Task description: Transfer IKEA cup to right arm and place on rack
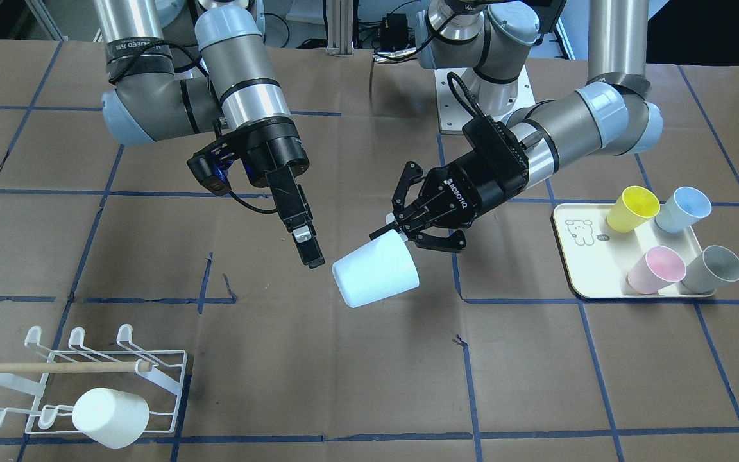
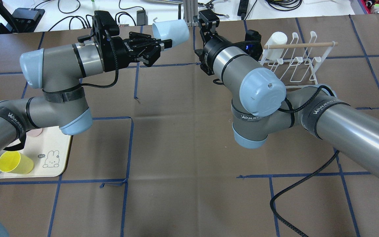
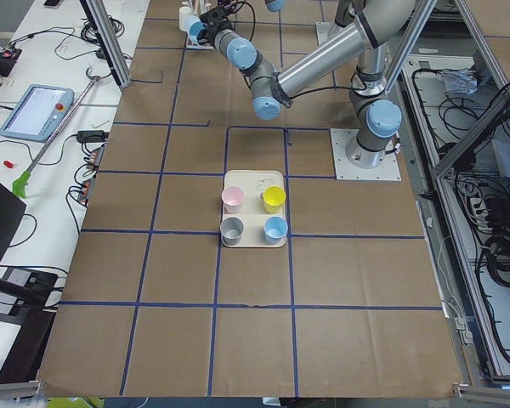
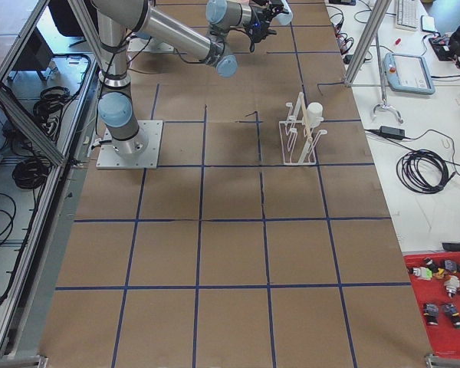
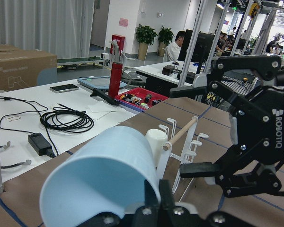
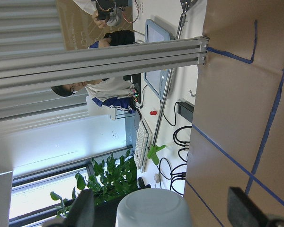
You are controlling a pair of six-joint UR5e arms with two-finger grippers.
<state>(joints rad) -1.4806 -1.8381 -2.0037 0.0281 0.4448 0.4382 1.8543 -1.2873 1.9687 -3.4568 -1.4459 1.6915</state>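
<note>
- We see the left arm [image 1: 575, 122] stretched high and nearly level toward the middle of the surface [image 1: 344, 385]. Its wrist is tipped slightly downward.
- The right arm [image 1: 241, 77] slants steeply down from its elbow and meets the left one from the opposite side.
- The IKEA cup [image 1: 376, 276] is a smooth, pale blue, tapered tumbler. It hangs on its side in the air between the two arms, above brown paper crossed by blue tape lines, with its base toward the right arm.
- The rack [image 1: 106, 378] is thin white wire with hooked prongs and a pale wooden dowel [image 1: 55, 367]. It stands well apart from the held cup, and a white cup [image 1: 110, 417] hangs on one prong.
- A cream tray [image 1: 575, 282] beside the left arm carries yellow, blue, pink and grey cups.
- The left gripper [image 1: 398, 231] is clamped on the IKEA cup's rim.
- The right gripper [image 1: 308, 250] has its fingers spread wide. In the right wrist view the cup's base sits between them with a gap on each side, so it grips nothing.
</note>
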